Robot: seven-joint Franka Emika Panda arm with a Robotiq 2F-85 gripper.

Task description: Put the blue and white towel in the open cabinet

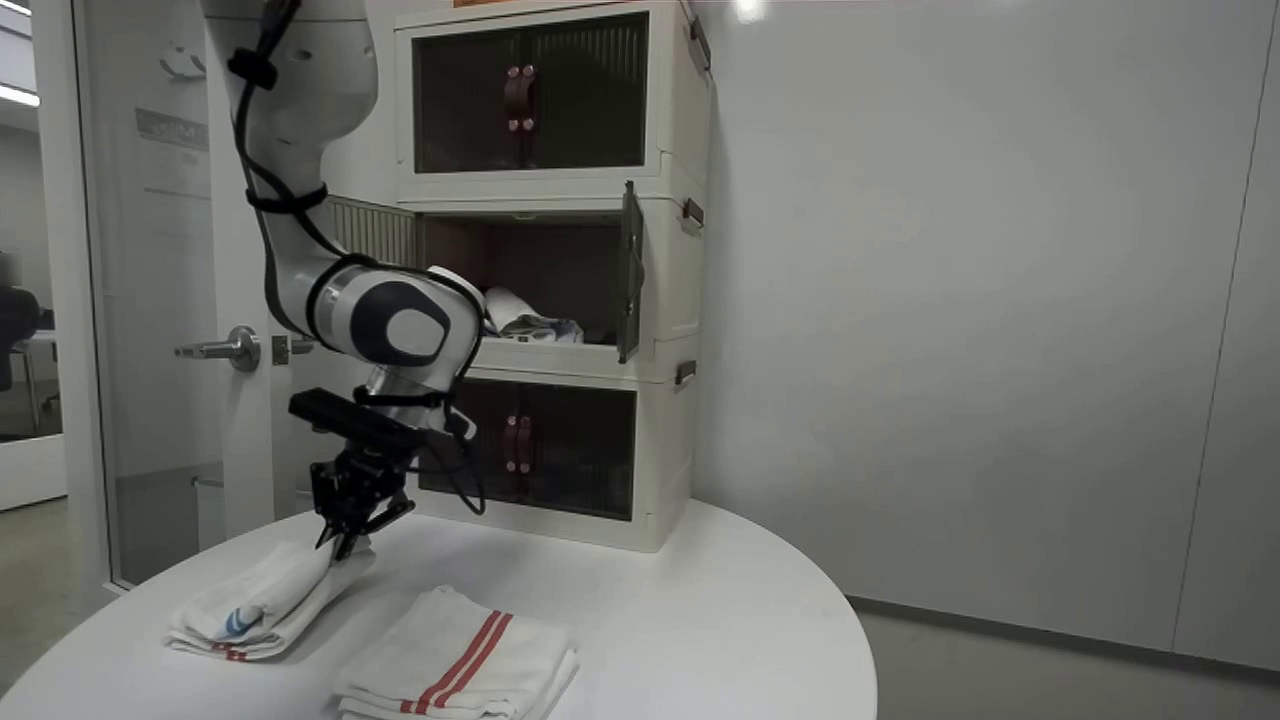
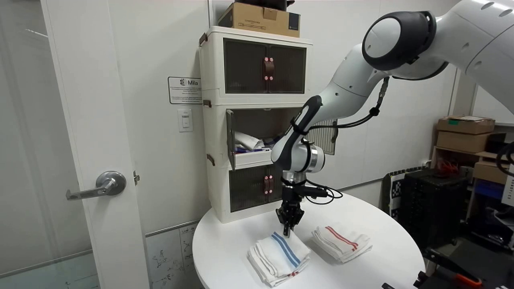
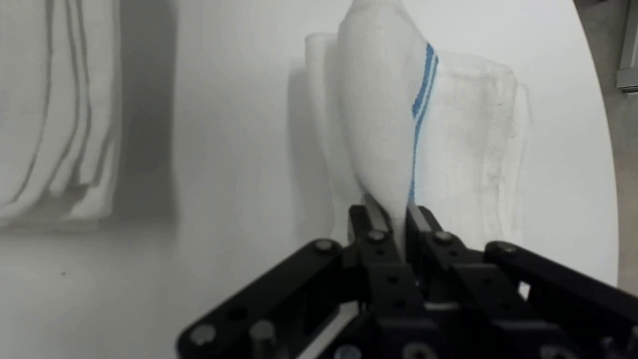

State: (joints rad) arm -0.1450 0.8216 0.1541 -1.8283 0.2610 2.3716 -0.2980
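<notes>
From where I stand, the table (image 2: 377, 220) is round, white and smooth. The blue and white towel (image 2: 277, 257) lies on it, folded, with its blue stripes on top. A bit of red (image 2: 293, 274) peeks out at the pile's lower corner, but I can't quite tell what it belongs to. Near it, with a bare strip of table between, is a folded white towel with red stripes (image 2: 341, 243).

The robot's arm (image 2: 337, 92) bends down from above. Its gripper (image 3: 393, 214) is pinching an edge of the blue and white towel. The fingers (image 3: 376, 237) are almost together, with just the cloth squeezed between them, and a fat fold puffs up beside them.

At the table's edge stands a tall white tower (image 1: 678, 270) of cabinets. Its top and bottom parts are closed up. The middle one, the open cabinet (image 1: 570, 265), has both doors (image 1: 632, 280) swung wide, and something white and crumpled (image 2: 247, 140) is inside. A brown cardboard box (image 2: 261, 20) sits on top. A sign (image 2: 184, 90) and a light switch (image 2: 185, 121) are on the wall (image 2: 160, 40). Close by is a white door (image 2: 100, 132) with a silver handle (image 2: 98, 188). Off to one side are more brown boxes (image 2: 464, 140) and a black case (image 2: 425, 204).
</notes>
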